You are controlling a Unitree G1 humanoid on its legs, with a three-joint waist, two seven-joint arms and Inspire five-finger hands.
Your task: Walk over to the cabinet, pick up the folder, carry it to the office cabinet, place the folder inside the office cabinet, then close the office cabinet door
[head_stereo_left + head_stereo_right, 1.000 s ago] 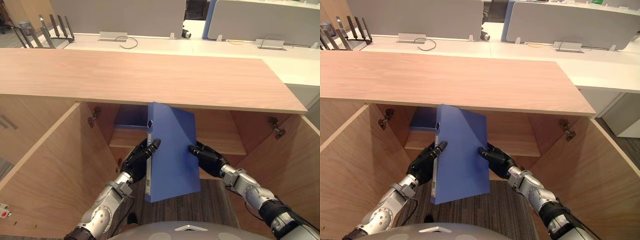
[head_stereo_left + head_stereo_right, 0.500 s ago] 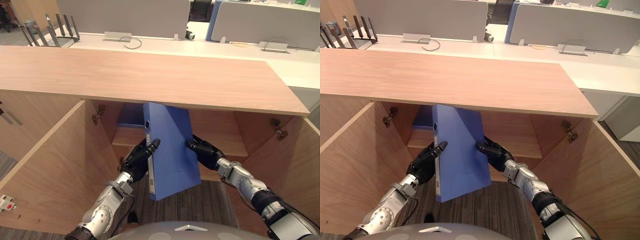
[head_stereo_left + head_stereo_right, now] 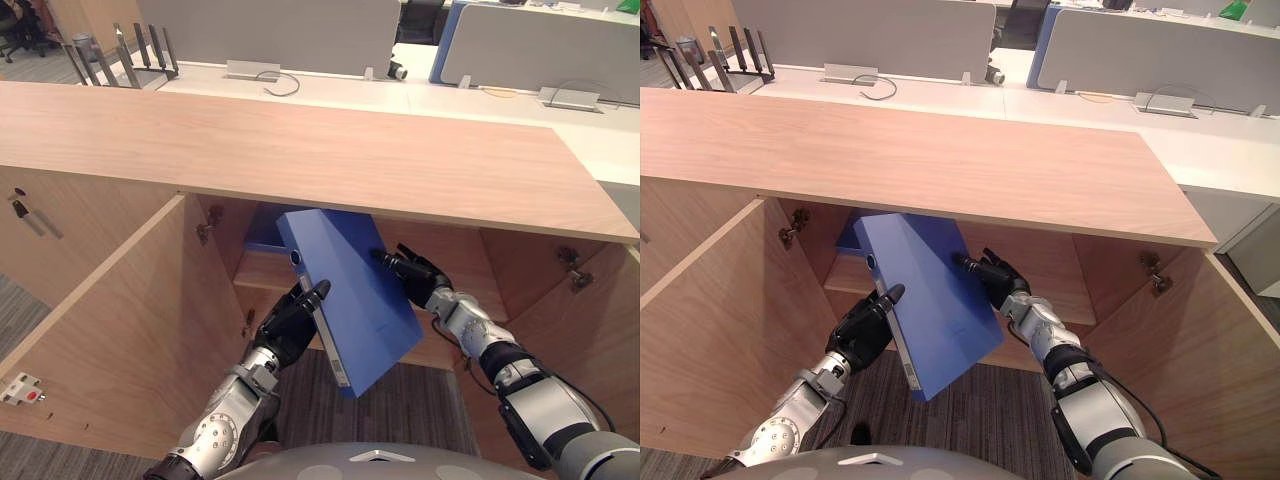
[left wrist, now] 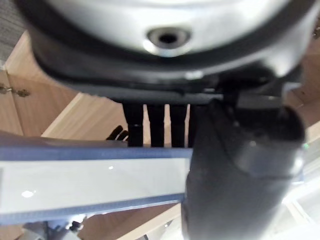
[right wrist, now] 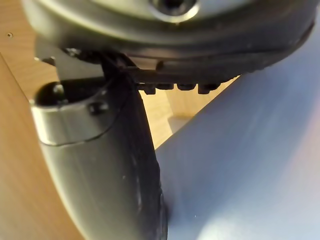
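A blue folder (image 3: 352, 292) hangs tilted in front of the open office cabinet (image 3: 300, 150), its spine to the left and its top corner just under the cabinet's top, over the shelf (image 3: 262, 272). My left hand (image 3: 288, 325) grips the spine from below, thumb on the front and fingers behind, as the left wrist view shows on the folder (image 4: 90, 182). Along the folder's far right edge sits my right hand (image 3: 413, 277). In the right wrist view its thumb lies on the blue cover (image 5: 250, 165) and its fingers pass behind the edge.
Both cabinet doors stand wide open, the left door (image 3: 105, 335) and the right door (image 3: 600, 345). Another blue folder (image 3: 262, 228) lies on the shelf at the back left. Behind the cabinet runs a white desk (image 3: 330, 90) with a router and grey partitions.
The folder has tipped from nearly upright to a slant, its top swinging left and toward the opening. My right hand has moved forward. The camera has shifted too.
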